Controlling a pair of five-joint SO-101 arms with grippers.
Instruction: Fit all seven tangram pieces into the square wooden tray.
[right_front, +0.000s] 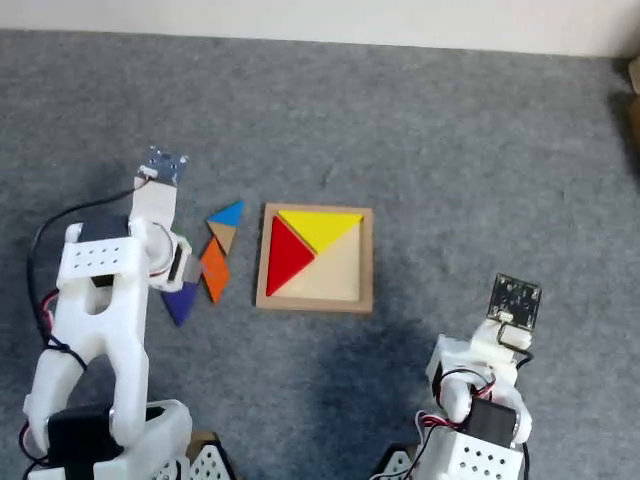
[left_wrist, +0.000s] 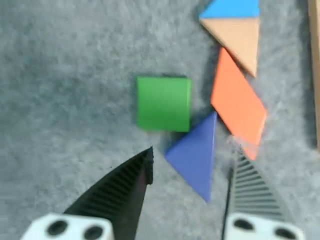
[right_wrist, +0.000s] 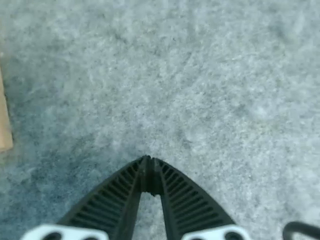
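Note:
The square wooden tray (right_front: 366, 258) lies mid-table and holds a yellow triangle (right_front: 322, 228) and a red triangle (right_front: 286, 254). To its left lie a light blue triangle (right_front: 228, 212), a tan triangle (right_front: 224, 236), an orange parallelogram (right_front: 214, 270) and a dark blue triangle (right_front: 180, 300). My left gripper (left_wrist: 192, 160) hovers open above the dark blue triangle (left_wrist: 196, 154), beside a green square (left_wrist: 163, 103) and the orange parallelogram (left_wrist: 238, 106). My right gripper (right_wrist: 149, 166) is shut over bare carpet, with a tray corner (right_wrist: 4, 125) at the side.
Grey carpet covers the table. The left arm (right_front: 100, 290) stands over the loose pieces. The right arm (right_front: 490, 400) rests at the front right, away from the tray. A pale wall strip runs along the back edge.

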